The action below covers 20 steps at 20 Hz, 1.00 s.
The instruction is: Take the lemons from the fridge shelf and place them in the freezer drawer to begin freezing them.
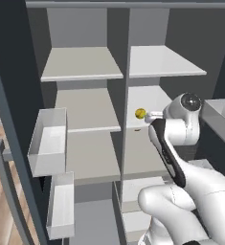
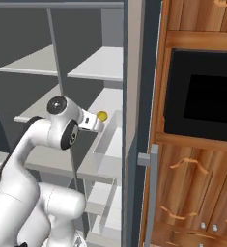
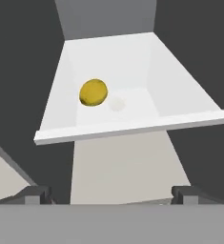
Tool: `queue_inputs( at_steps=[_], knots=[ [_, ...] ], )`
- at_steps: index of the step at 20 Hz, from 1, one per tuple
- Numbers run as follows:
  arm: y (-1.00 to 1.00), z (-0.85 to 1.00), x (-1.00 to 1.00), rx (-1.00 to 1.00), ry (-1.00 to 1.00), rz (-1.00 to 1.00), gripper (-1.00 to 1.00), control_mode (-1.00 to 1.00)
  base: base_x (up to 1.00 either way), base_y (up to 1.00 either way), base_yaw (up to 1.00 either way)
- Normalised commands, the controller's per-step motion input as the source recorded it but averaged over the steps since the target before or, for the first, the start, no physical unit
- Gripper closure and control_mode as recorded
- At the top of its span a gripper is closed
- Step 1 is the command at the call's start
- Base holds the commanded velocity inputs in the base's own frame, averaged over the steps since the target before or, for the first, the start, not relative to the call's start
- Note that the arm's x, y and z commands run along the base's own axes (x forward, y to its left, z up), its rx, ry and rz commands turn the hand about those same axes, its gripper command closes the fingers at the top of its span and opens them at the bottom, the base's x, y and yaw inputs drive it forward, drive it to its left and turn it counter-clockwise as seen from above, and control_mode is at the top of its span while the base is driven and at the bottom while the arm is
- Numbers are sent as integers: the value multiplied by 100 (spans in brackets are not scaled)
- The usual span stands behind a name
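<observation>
On the white fridge shelf ahead of the hand lies a single lemon, set left of the shelf's middle and back from its front lip, with bare shelf all round it. From the left base camera the same lemon sits on the right-hand column's shelf, just beyond the wrist; from the right base camera the lemon peeks out past the hand. The gripper is fully spread and holds nothing, its two dark fingertips standing well apart at the near side of the shelf lip, short of the fruit. The step in hand looks like the reach for the pick. To do it well, the hand should probably shift toward the lemon's side so the fruit falls midway between the fingers, then advance above the lip without clipping it. A round fruit is likely to roll if one finger meets it first, so closing evenly across its widest part seems wise. I cannot pick out the freezer drawer with confidence.
</observation>
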Motion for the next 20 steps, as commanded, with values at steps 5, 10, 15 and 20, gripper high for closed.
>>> queue_inputs(
  at_steps=[5, 10, 15, 20],
  knots=[
    [3, 0, 66, 3, 0, 0, -100, -100, 0, 0, 0],
    [12, -9, 68, 5, 1, 0, -100, -100, 0, 0, 0],
    [12, -24, 53, 5, 4, 0, -100, -100, 0, 0, 0],
    [0, -23, 41, 7, 4, 2, -100, -100, 0, 0, 0]
  ],
)
